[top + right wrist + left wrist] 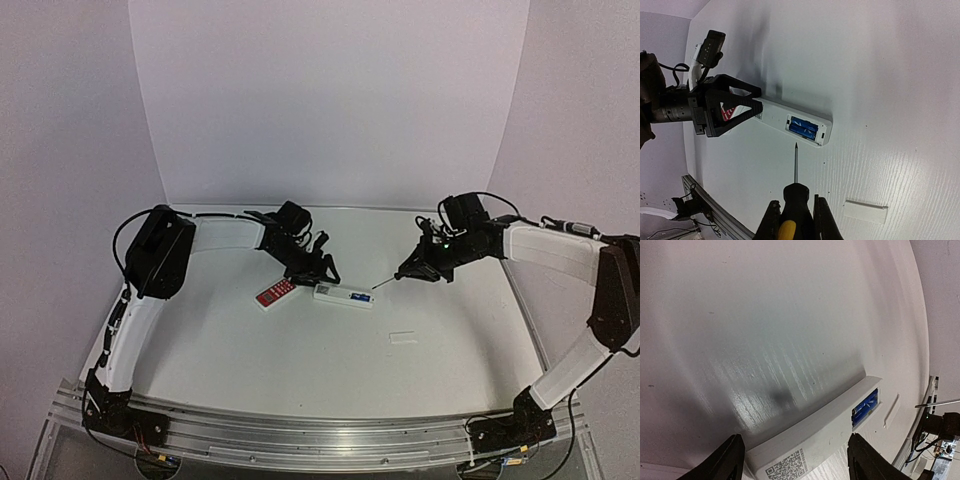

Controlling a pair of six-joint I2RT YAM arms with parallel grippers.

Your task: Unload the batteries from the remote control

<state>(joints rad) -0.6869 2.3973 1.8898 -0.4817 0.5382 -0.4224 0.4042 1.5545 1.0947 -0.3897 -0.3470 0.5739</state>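
Batteries (804,128) — two small blue cylindrical cells — lie side by side in the open compartment on the back of the long slim white plastic remote control (343,294). The remote lies flat, back upward, near the middle of the white counter (300,380).

At the end of the remote away from the compartment, the left end effector (760,100) stands with its black jaws spread, one finger (727,460) on each side of the remote's printed end. It is released rather than clamped; whether a pad brushes the remote's side cannot be told.

On the compartment side of the remote, the right end effector (796,216) is clenched on the black-and-yellow handle of a thin-shafted screwdriver (795,167). The tip points at the compartment's long edge and sits just short of it, not touching.

A shorter red-faced remote (275,293) lies just beside the white remote's gripped end, under the left end effector. A small flat white cover piece (403,337) lies on the counter apart from the remote — past its compartment end, on the nearer side.
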